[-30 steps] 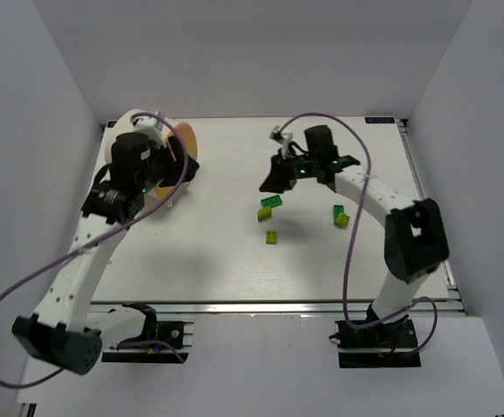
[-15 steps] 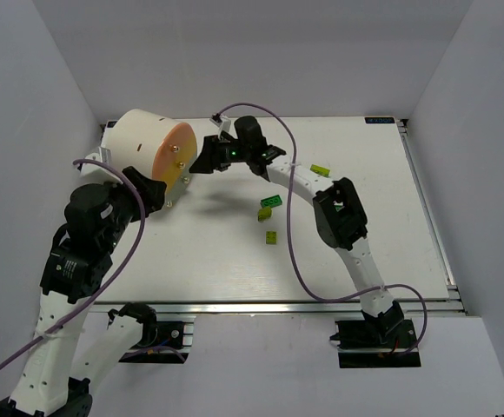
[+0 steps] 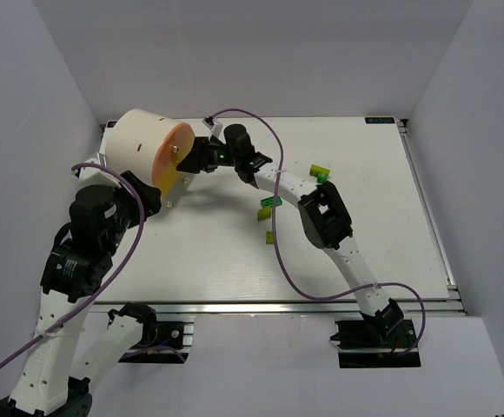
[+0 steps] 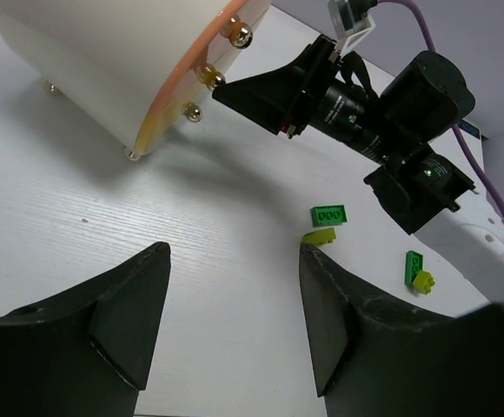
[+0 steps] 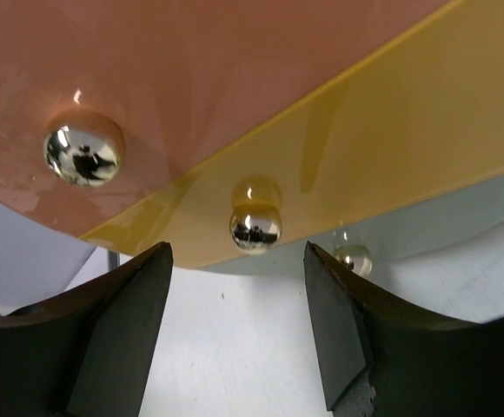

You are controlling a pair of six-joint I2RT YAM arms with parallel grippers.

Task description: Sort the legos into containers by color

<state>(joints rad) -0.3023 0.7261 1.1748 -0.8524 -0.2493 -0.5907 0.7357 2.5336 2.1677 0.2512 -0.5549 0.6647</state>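
Observation:
The cream-white drum (image 3: pixel 139 139) lies on its side at the back left, its orange face (image 3: pixel 173 155) turned right. My right gripper (image 3: pixel 189 162) is open at that face; in the right wrist view (image 5: pixel 239 261) a shiny knob (image 5: pixel 255 228) sits just ahead between the fingers, untouched. My left gripper (image 3: pixel 154 200) is open and empty below the drum (image 4: pixel 104 61). A dark green lego (image 3: pixel 272 202) and yellow-green legos (image 3: pixel 270 236) lie mid-table. Another green and yellow-green pair (image 3: pixel 321 173) lies right of the arm. No cyan lego shows.
White walls close in the table on the left, back and right. The right arm (image 3: pixel 308 195) stretches across the table over the middle legos, with its purple cable (image 3: pixel 261 130) looping above. Two more knobs (image 5: pixel 82 155) flank the centred one.
My right arm swung left from the legos to the drum's face and closed in on a knob. My left arm drew back down-left from the drum. From above, the arm now hides the right-hand pair of legos and uncovers another pair farther back.

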